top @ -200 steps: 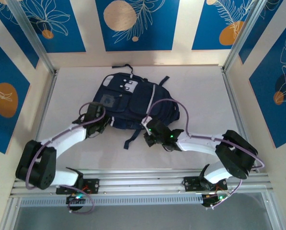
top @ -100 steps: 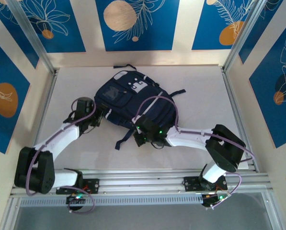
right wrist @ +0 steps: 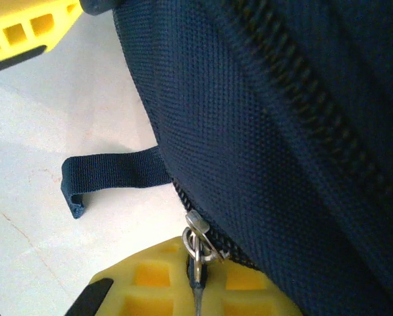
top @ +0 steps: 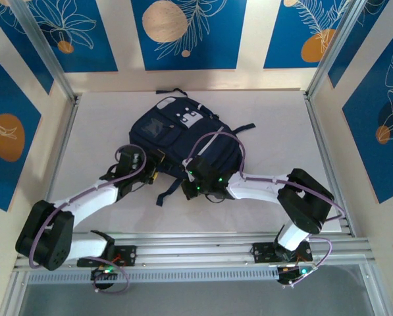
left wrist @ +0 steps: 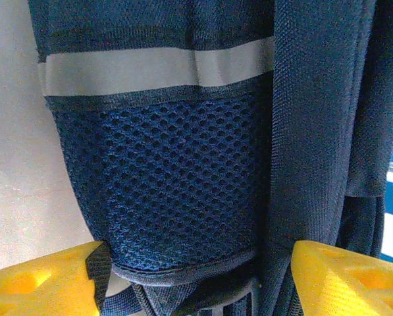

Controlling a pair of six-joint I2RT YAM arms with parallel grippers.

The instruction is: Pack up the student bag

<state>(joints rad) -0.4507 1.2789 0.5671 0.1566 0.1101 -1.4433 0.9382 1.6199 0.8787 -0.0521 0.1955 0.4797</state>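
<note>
Slumping, large navy-blue fabric student bag (top: 183,135) judged soft — best taken at dark webbing strap (right wrist: 110,172). Left gripper (left wrist: 196,276) spread astride blue mesh pocket (left wrist: 176,178); right gripper (right wrist: 196,286) clamped on metal zipper pull (right wrist: 196,240).

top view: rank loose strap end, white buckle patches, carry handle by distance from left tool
1. loose strap end, nearside of the left tool
2. white buckle patches, front of the student bag
3. carry handle, at its far end
</note>
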